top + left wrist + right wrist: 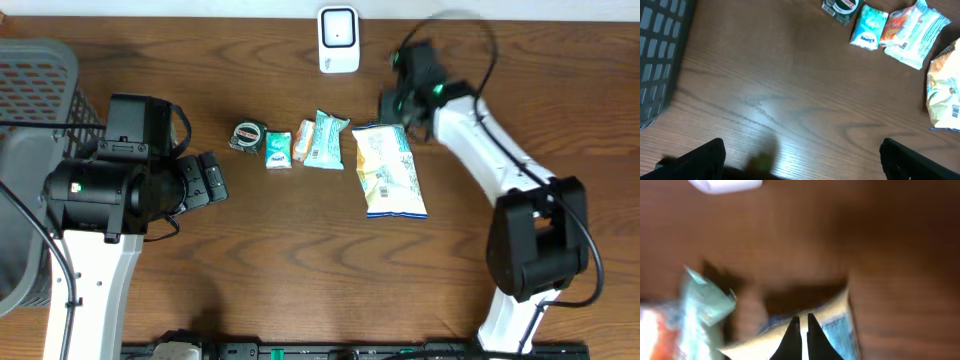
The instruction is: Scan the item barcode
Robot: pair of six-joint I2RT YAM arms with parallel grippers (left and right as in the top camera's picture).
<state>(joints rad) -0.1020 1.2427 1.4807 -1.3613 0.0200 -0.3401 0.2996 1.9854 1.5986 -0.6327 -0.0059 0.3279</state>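
The item, a yellow and white snack bag (392,172), lies flat right of centre. My right gripper (397,108) is at the bag's far edge. In the right wrist view that gripper (801,318) is shut, with the bag's (837,330) top seam below its tips. The white barcode scanner (339,40) stands at the back edge, also seen blurred as the scanner (725,184) at the top of the right wrist view. My left gripper (212,180) hovers open at the left, its fingers (700,160) wide apart over bare wood, with nothing between them.
A row of small things lies left of the bag: a dark green box, a small teal packet (278,150), an orange packet (303,142) and a larger teal packet (325,140). A grey plastic basket (30,90) fills the far left.
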